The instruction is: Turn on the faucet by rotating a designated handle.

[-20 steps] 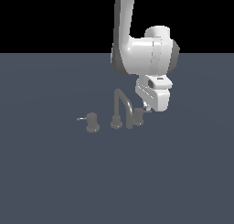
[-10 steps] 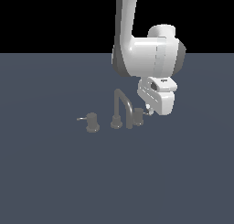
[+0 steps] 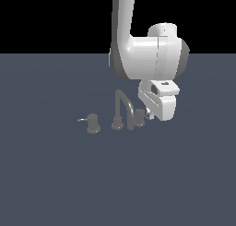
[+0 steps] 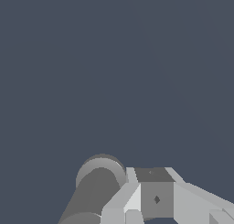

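The faucet (image 3: 123, 108) is a small dark grey set: an arched spout on a round base with a stubby knob on each side. The designated handle (image 3: 138, 119) is the knob on the exterior view's right of the spout; its pale lever is mostly hidden behind my hand. My gripper (image 3: 149, 113) hangs low right beside that knob, at the lever's height. In the wrist view the dark knob (image 4: 98, 185) lies close against pale blocky parts (image 4: 155, 198) that I cannot sort into fingers and lever. The jaws' opening does not show.
The lookalike knob (image 3: 93, 124) with a left-pointing lever stands at the exterior view's left of the spout. The set stands on a flat dark grey-blue surface (image 3: 55, 174). My white arm (image 3: 147, 59) rises above the spout and the right knob.
My hand has come down and shifted slightly toward the exterior view's right, ending next to the right knob. The right knob's lever has swung downward in the exterior view; the other faucet parts have not visibly moved.
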Available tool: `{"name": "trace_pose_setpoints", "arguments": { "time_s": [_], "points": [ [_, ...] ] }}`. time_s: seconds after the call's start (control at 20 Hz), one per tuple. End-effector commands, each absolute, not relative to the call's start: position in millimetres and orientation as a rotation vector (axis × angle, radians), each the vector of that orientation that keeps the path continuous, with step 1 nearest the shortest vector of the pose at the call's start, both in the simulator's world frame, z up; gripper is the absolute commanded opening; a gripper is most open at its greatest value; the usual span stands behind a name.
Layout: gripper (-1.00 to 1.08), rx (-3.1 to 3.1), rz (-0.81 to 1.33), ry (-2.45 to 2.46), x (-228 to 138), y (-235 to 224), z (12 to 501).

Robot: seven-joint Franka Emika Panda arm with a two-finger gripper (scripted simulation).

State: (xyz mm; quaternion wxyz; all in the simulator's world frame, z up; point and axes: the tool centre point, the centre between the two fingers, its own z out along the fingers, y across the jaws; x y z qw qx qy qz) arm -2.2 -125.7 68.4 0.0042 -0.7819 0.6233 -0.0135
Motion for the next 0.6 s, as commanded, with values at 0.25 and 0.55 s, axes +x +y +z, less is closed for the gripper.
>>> {"name": "trace_pose_setpoints", "arguments": {
  "time_s": [0.25, 0.55],
  "points": [
    [-1.00, -2.457, -0.022, 1.953, -12, -104, 67],
    [-1.00, -2.470, -0.001, 1.941, -17, -69, 64]
  ]
}}
